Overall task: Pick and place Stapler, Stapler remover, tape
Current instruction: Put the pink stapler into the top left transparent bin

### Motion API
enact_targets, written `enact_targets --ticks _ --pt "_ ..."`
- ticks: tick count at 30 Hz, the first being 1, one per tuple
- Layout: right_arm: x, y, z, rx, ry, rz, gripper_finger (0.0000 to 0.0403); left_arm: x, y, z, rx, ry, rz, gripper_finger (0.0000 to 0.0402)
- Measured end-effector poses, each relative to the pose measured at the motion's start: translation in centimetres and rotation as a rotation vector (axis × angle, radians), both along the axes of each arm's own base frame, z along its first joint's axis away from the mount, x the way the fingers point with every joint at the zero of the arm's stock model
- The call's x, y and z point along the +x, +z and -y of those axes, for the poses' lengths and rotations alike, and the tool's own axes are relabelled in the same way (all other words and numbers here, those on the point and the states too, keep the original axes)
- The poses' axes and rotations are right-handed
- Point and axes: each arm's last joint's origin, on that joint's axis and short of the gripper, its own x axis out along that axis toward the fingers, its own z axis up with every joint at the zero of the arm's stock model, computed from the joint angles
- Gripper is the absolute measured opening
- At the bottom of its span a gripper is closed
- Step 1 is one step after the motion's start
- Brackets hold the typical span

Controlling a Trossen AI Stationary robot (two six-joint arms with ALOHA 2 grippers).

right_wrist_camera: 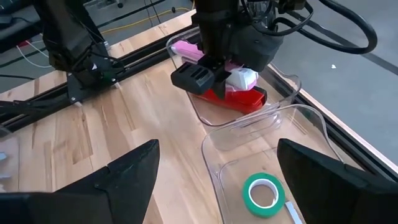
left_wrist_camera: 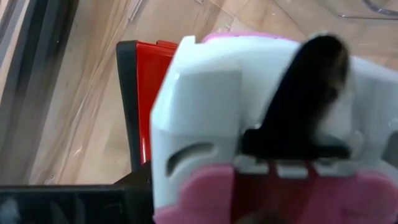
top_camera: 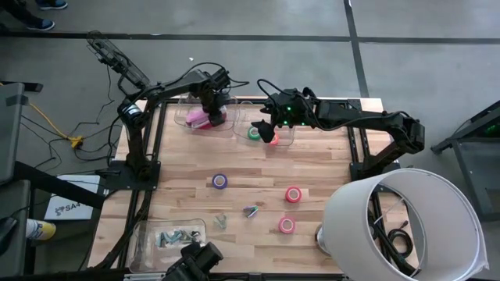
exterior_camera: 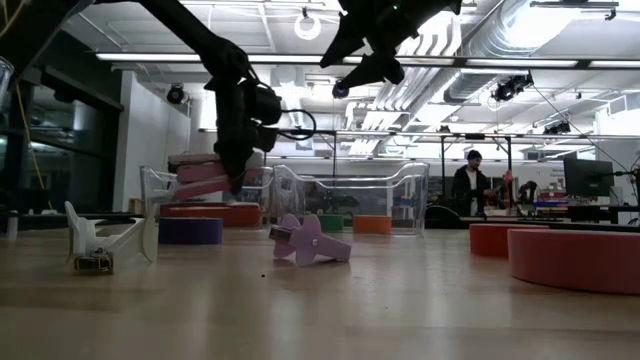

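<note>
A pink and white stapler (right_wrist_camera: 242, 79) hangs in my left gripper (top_camera: 209, 112), which is shut on it over a clear bin (right_wrist_camera: 205, 121) at the table's far left. A red stapler (right_wrist_camera: 245, 99) lies in that bin, just beneath. My right gripper (right_wrist_camera: 217, 149) hovers open above a second clear bin (top_camera: 287, 140), in which a green tape (right_wrist_camera: 264, 193) lies flat. On the bare table lie a purple tape (top_camera: 220, 181), two red-pink tapes (top_camera: 293, 194) (top_camera: 287, 225) and a purple stapler remover (exterior_camera: 310, 242). My left gripper pinches the pink and white stapler between its two fingers, about midway along its body (left_wrist_camera: 292, 155). The fingers (left_wrist_camera: 317, 81) come from above, pointing down, and lie across it. The stapler sits tilted (exterior_camera: 205, 180) inside the bin's walls, close above the red stapler; whether they touch, I cannot tell.
A clear tray (top_camera: 172, 236) with several small removers stands at the near left corner. A large white lampshade (top_camera: 406, 222) covers the near right corner. Another small remover (top_camera: 221, 222) lies near the purple one. The middle of the wooden table (top_camera: 180, 156) holds tapes and small removers.
</note>
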Motion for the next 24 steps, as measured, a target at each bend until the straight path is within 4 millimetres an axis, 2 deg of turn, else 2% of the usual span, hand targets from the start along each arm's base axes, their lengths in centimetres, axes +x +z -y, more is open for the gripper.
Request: enact_targets --ticks 3,7,10,19,24 --pt "0.0 0.0 0.0 0.005 -0.003 0.002 0.0316 0.0 0.0 0.0 0.0 0.0 -0.001 0.0156" --pt "0.0 0.0 0.0 0.006 -0.003 0.001 0.0316 0.0 0.0 0.0 -0.001 0.0 -0.002 0.0234" --pt "0.0 0.0 0.0 0.006 -0.003 0.001 0.0316 0.0 0.0 0.0 -0.001 0.0 -0.003 0.0265" --pt "0.0 -0.1 0.0 0.01 0.0 -0.007 0.0316 -0.2 0.0 0.1 -0.014 0.0 -0.017 0.0276" --pt "-0.1 -0.2 0.0 0.013 0.001 -0.016 0.0316 -0.1 1.6 -0.1 0.026 -0.005 -0.053 0.0277"
